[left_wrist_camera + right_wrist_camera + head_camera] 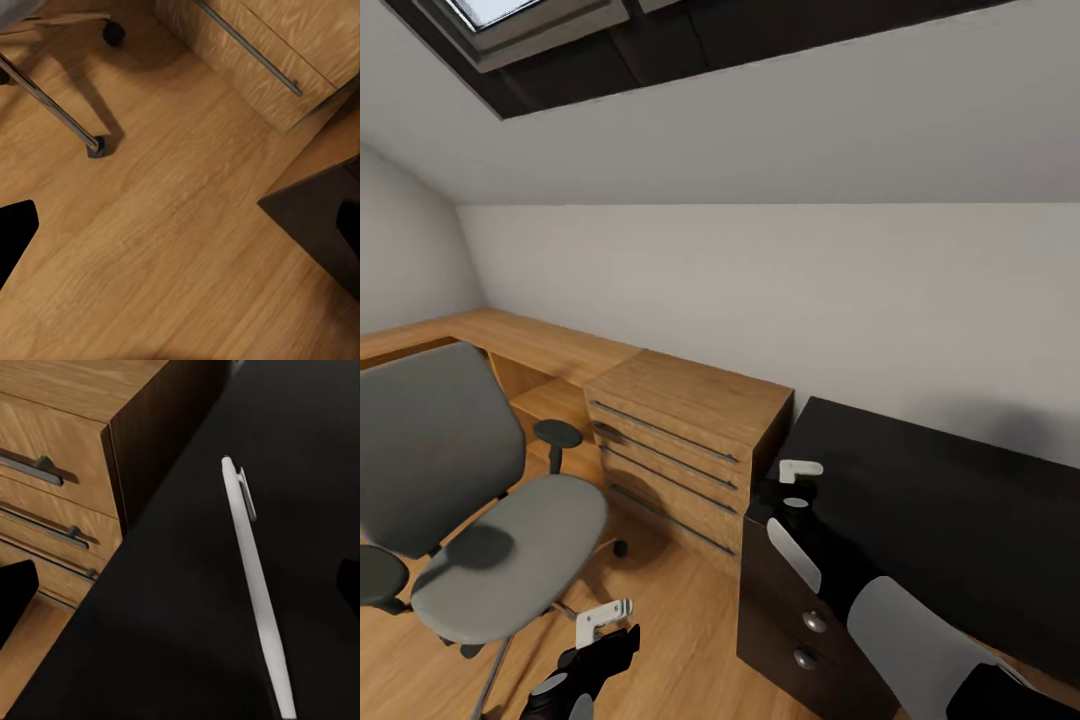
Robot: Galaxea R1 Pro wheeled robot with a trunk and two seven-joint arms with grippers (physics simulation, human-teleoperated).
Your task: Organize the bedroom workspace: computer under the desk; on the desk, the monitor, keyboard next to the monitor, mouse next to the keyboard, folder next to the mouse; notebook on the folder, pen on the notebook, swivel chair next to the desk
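Note:
A thin white pen lies flat on the black top of a dark drawer unit. My right gripper hovers over the left end of that top, open, with the pen between its spread fingers and touching neither. The grey swivel chair stands at the left on the wood floor with a bare seat. Low beside the chair's front edge, my left gripper hangs open over the floor, holding nothing. A chrome chair leg with a black castor shows in the left wrist view.
A light-wood chest of drawers stands between the chair and the dark unit, with a narrow floor gap in front. A low wooden counter runs along the back wall. The sloped ceiling with a skylight hangs overhead.

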